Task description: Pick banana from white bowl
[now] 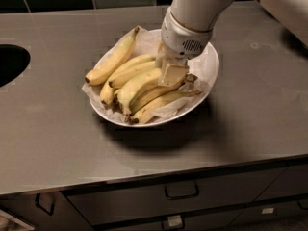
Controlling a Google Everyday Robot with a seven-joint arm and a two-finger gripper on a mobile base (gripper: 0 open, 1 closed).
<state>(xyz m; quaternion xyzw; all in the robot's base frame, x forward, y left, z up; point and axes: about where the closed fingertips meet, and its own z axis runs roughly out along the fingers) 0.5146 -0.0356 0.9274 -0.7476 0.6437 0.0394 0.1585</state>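
Observation:
The white bowl, wide, shallow and lined with crumpled white paper, stands in the middle of the grey counter and holds several bananas. The banana, thick, strongly curved and plain yellow, lies in the middle of the pile with its dark stem tip toward the front left. My gripper comes down from the upper right on the white arm and rests on the right end of this banana, inside the bowl. The banana's right end is hidden under the gripper.
A straighter, green-tinged banana lies at the bowl's back left, with thinner yellow bananas in front. A dark round sink opening is at the counter's left edge. Drawers run below the counter front, and dark tiles line the back wall.

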